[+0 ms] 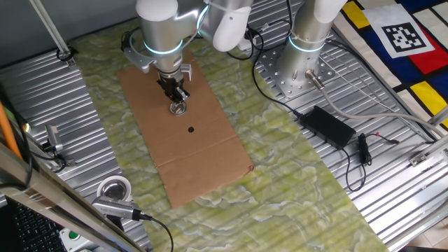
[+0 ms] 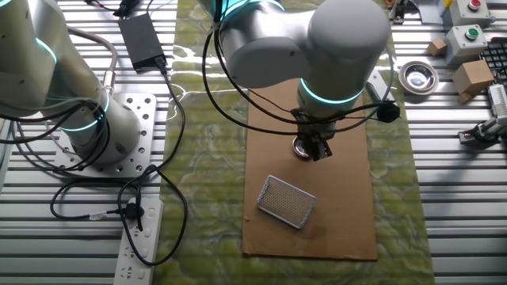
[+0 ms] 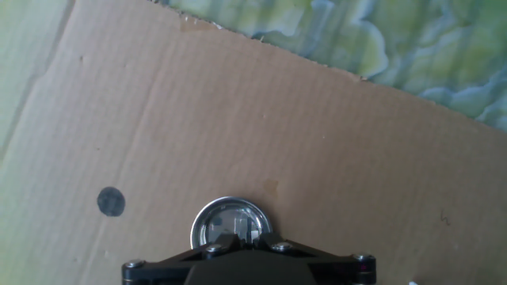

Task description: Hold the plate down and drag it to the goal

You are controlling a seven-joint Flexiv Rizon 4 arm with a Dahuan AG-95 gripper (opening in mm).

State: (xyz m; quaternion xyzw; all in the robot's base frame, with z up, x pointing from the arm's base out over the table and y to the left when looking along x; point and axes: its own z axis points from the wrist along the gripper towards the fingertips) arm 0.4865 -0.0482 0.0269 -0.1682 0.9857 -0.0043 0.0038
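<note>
On the cardboard sheet point(image 1: 185, 133) the black dot point(image 3: 111, 201) sits left of the plate point(image 3: 231, 222) — a small, stiff, shiny metal dish, likely light and apt to slide. The gripper point(image 1: 178, 101) stands right over it; whether its jaws are apart I cannot tell — best press straight down on the centre.

— How does the arm stand?
— Its wrist points straight down, the gripper point(image 1: 178, 105) low.
— And the fingers point(image 2: 319, 148)?
— Drawn together, tips downward; their exact closure is hidden.
</note>
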